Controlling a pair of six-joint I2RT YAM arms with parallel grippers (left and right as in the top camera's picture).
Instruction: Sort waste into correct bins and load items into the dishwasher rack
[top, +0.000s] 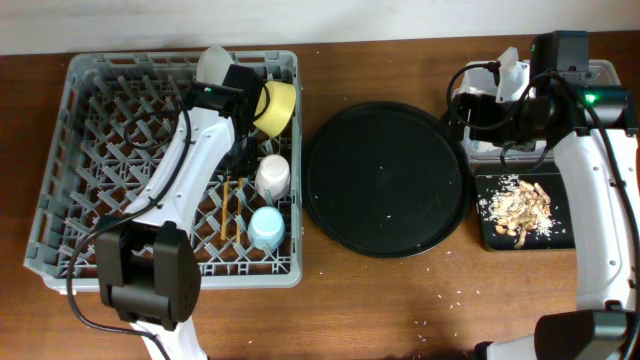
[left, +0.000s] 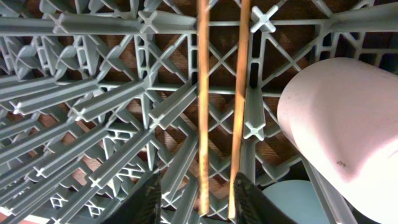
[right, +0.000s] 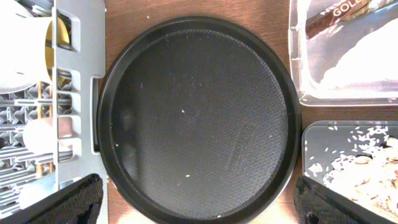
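Observation:
The grey dishwasher rack (top: 100, 130) holds a yellow bowl (top: 277, 107), a white plate (top: 213, 64), a pink cup (top: 272, 175), a blue cup (top: 267, 228) and two wooden chopsticks (top: 232, 206). In the left wrist view the chopsticks (left: 203, 106) lie on the rack's grid between the parted fingers of my left gripper (left: 199, 202). The left finger stands off them. My right gripper (right: 205, 205) hangs wide open and empty above the round black tray (right: 199, 112). The clear tub (right: 298, 56) holds a brown wrapper (right: 336, 18) and a white napkin (right: 367, 59). Food scraps (top: 515, 207) lie in the flat black tray (top: 560, 235).
In the left wrist view the pink cup (left: 342, 130) and the blue cup (left: 292, 199) stand close to the right of the chopsticks. A few crumbs dot the round tray (top: 385, 180) and the wooden table (top: 400, 310) in front.

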